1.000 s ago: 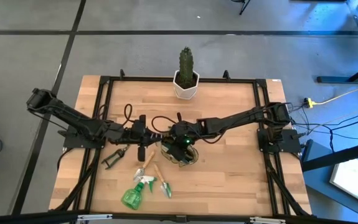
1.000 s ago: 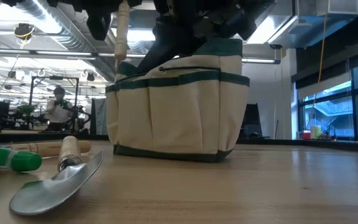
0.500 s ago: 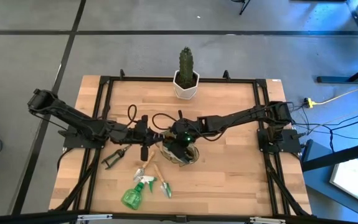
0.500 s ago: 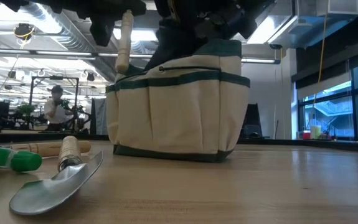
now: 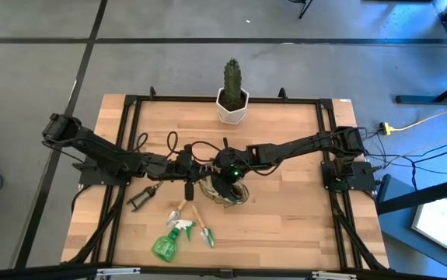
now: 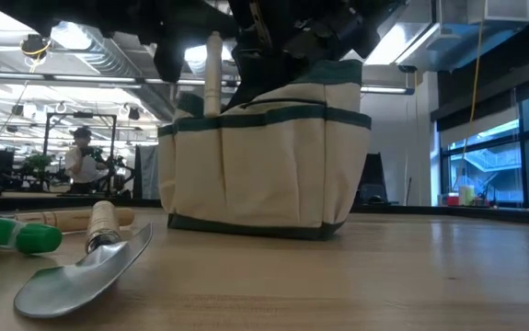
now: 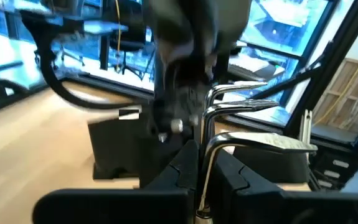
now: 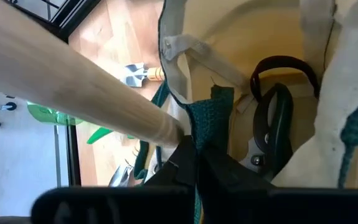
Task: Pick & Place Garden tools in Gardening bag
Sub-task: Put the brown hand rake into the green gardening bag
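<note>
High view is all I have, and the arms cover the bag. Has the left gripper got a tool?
Observer: Yes. Its wrist view shows the left gripper shut on the metal shank of a fork.
Operator: Is it in the bag yet?
Observer: Cannot tell. The low view shows a wooden handle upright at the rim of the bag, its lower end hidden behind the wall.
Operator: And the right gripper?
Observer: The right gripper pinches the bag's green trim.

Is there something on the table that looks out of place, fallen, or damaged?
Nothing looks damaged or spilled. The spray bottle lies on its side beside two wooden-handled tools, which wait for pickup. The gardening bag stands upright. The left gripper holds a fork upside down, handle toward the bag; the right gripper pinches the bag's rim.
</note>
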`<state>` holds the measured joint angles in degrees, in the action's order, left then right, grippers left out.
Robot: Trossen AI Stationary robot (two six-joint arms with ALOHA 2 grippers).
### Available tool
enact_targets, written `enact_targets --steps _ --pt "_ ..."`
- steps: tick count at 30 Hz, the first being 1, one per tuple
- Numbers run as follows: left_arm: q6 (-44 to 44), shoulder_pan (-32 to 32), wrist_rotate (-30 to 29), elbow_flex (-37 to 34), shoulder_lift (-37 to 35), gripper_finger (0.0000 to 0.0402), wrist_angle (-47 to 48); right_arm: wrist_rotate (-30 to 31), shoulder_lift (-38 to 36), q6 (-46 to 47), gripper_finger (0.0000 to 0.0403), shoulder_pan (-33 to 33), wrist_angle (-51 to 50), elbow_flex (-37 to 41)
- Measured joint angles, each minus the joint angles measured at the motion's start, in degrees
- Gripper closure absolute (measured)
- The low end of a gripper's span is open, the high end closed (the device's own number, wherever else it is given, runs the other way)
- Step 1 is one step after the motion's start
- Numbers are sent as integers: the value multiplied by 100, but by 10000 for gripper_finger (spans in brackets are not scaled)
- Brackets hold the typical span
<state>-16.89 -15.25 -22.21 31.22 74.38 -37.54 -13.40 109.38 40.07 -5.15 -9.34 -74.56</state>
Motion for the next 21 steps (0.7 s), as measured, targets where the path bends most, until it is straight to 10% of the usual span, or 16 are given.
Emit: enact_targets --steps 21 --pt "-227 -89 34 0 63 396 298 390 -305 -27 400 166 -439 9"
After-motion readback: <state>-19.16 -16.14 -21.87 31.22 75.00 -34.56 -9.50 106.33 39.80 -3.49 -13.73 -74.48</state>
